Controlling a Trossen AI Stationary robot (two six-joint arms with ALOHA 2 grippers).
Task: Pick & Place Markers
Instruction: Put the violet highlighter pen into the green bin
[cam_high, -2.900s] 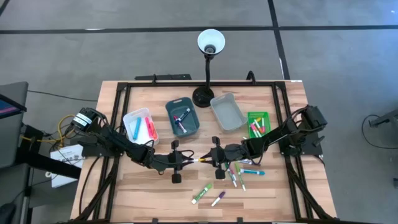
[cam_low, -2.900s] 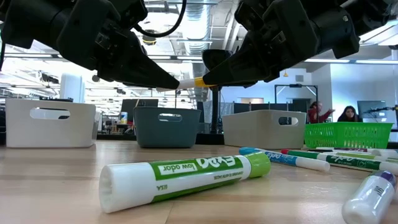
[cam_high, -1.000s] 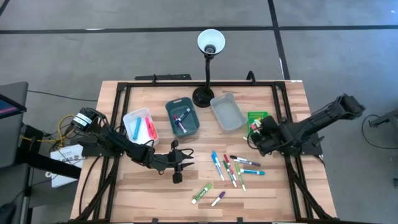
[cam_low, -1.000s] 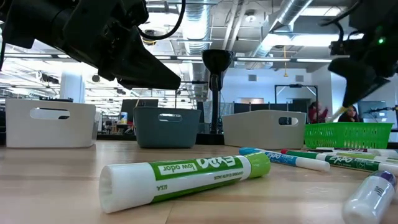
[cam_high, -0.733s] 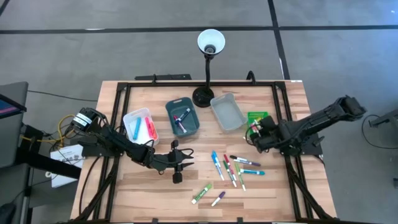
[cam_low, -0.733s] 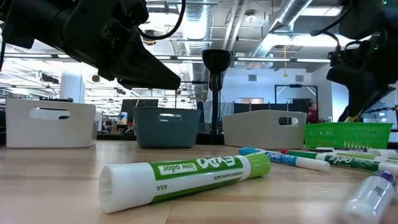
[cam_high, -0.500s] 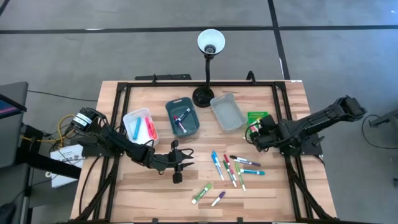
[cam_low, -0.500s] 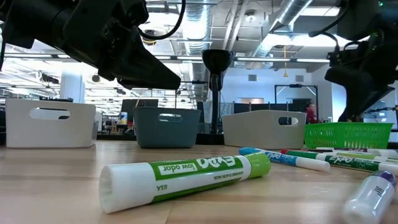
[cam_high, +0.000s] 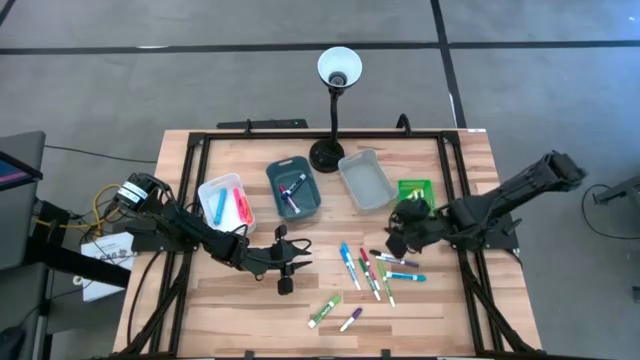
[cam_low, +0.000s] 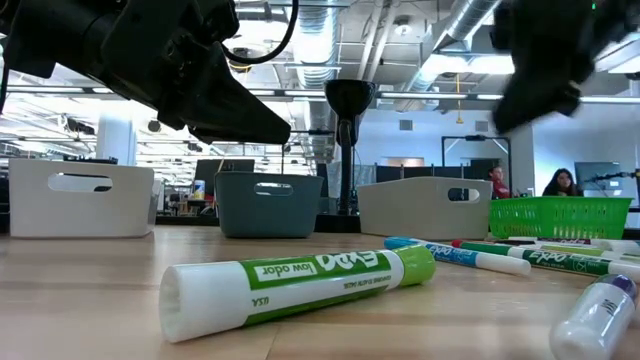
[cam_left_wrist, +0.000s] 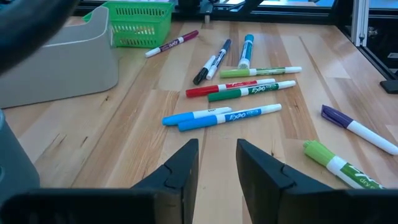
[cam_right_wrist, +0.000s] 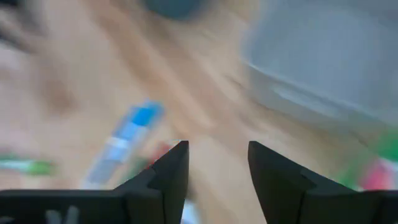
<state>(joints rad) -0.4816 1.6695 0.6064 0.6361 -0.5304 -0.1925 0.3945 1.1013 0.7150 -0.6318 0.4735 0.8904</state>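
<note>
Several loose markers (cam_high: 375, 270) lie flat on the wooden table, also in the left wrist view as markers (cam_left_wrist: 239, 93). A thick green marker (cam_high: 324, 311) and a purple marker (cam_high: 351, 319) lie nearer the front edge. My left gripper (cam_high: 300, 258) hovers low at the table's middle, left of the markers, open (cam_left_wrist: 216, 149) and with nothing between its fingers. My right gripper (cam_high: 392, 243) hangs over the far right end of the loose markers, near the green basket (cam_high: 414, 188). It is open (cam_right_wrist: 217, 152) with nothing between its fingers.
At the back stand a white bin (cam_high: 225, 203) with blue and pink markers, a teal bin (cam_high: 293, 188) with markers, and a grey bin (cam_high: 365, 180). A black lamp (cam_high: 335, 100) rises behind them. Bare wood lies at the front left.
My right gripper has moved from above the green basket toward the table's left and near edge, to the loose markers. The yellow-tipped marker seen at its fingers a second ago no longer shows there.
</note>
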